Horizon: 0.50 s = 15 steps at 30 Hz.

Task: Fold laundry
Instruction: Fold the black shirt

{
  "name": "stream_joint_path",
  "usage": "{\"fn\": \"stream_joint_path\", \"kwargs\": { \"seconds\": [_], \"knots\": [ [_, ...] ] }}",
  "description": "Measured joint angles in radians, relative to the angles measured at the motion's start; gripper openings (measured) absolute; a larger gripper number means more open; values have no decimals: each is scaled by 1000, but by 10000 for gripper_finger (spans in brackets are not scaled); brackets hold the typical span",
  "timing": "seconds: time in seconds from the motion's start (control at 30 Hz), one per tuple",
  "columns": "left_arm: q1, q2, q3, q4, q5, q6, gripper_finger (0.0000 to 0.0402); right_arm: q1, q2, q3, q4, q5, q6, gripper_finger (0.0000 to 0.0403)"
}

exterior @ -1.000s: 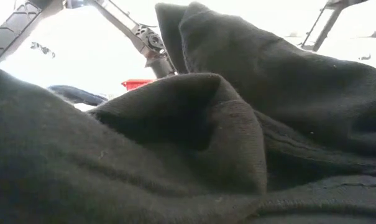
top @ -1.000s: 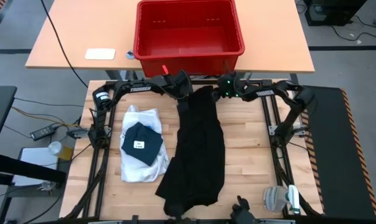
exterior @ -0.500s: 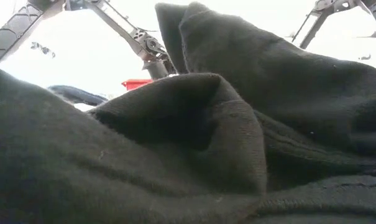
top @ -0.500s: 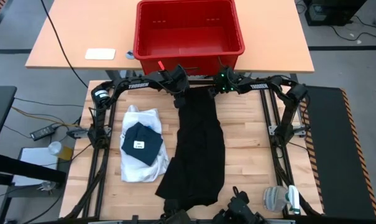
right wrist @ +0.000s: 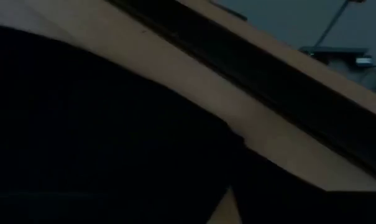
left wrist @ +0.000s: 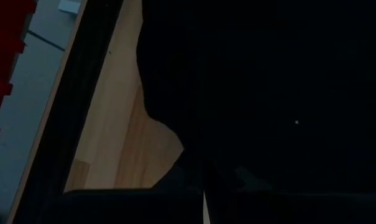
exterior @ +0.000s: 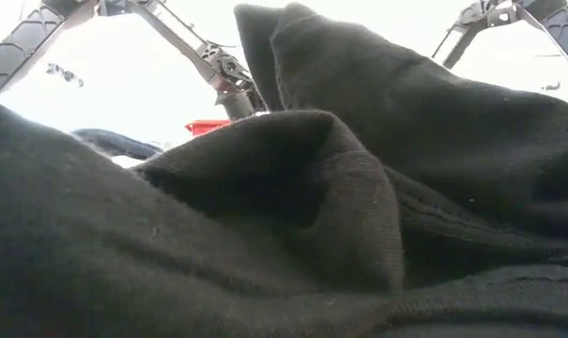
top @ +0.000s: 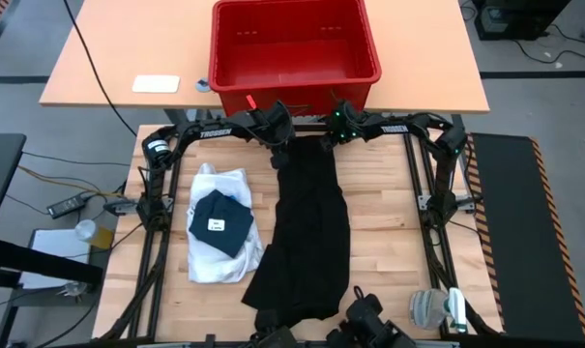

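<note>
Laundry lies in two lots on the table (top: pixel 389 222). The large black garment (top: pixel 307 232) stretches lengthwise down the middle, its far end at the table's back edge and its near end bunched at the front edge, so close to the low camera that dark folds fill that view. Both arms meet at the far end: the left pincer (top: pixel 278 145) sits on the garment's far left corner and the right pincer (top: pixel 333 138) on its far right corner. From above they look set to hold that edge taut, which would explain why the cloth lies so long and straight. The left pincer is shut, but whether the right one is spread or pinching the cloth I cannot tell (both wrist views show black fabric, with wood showing beside it).

Left of the long garment, and just touching it near the bottom, lies the white shirt (top: pixel 213 261) with a small dark folded piece (top: pixel 221 222) resting on top, apparently a pile set aside to keep the middle free. Beyond the back edge, on a separate table, stands the red crate (top: pixel 292 48), with nothing visible inside it.
</note>
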Motion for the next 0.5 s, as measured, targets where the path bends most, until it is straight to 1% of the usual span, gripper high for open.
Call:
{"fn": "stream_joint_path", "kwargs": {
  "seconds": [0.1, 0.13, 0.17, 0.27, 0.43, 0.5],
  "knots": [
    [0, 0, 0, 1, 0, 0, 0, -7, 0, 0, -23, -56, -46, 42],
    [0, 0, 0, 2, 0, 0, 0, -9, 0, 0, -23, -84, -64, 23],
    [1, 0, 0, 3, 0, 1, 0, -10, -1, 0, -20, -101, -75, 16],
    [16, 0, 0, 2, 0, 12, 0, -3, -31, -1, -33, -103, -95, 15],
    [60, -13, -2, -31, 10, 13, 0, 46, -161, -1, -104, -132, -167, 8],
    [69, -39, -2, -27, 48, 26, 0, 68, -208, -1, -133, -118, -194, 8]
  ]
}}
